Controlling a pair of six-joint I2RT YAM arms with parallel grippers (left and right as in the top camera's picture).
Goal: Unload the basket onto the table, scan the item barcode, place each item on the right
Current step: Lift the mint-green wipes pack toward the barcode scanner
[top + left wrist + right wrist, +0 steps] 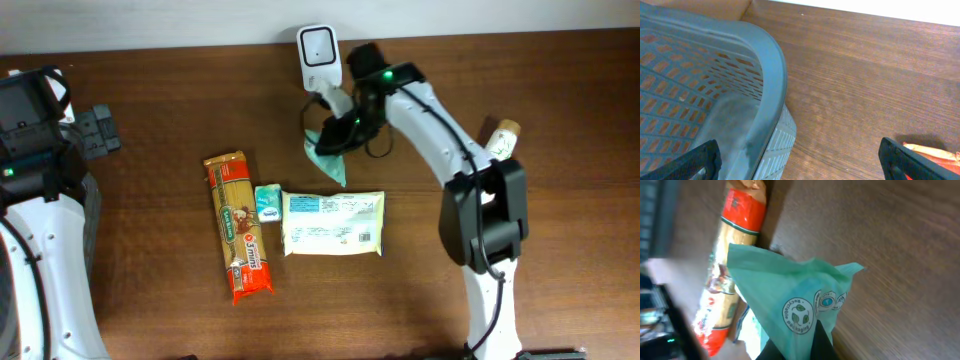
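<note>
A thin green packet (327,157) with a recyclable-packaging mark hangs just below the white barcode scanner (318,50) at the back of the table. My right gripper (347,128) is shut on it. In the right wrist view the green packet (790,295) fills the middle, and the dark fingers (821,342) of the right gripper (800,347) pinch its lower edge. My left gripper (800,165) stands wide open with nothing between its fingers, above the rim of a grey basket (771,60) at the far left.
A long orange pasta packet (238,225), a small blue-white packet (267,203) and a flat white wipes pack (332,222) lie mid-table. A bottle (503,138) lies by the right arm. The pasta packet (727,275) lies under the held packet in the right wrist view.
</note>
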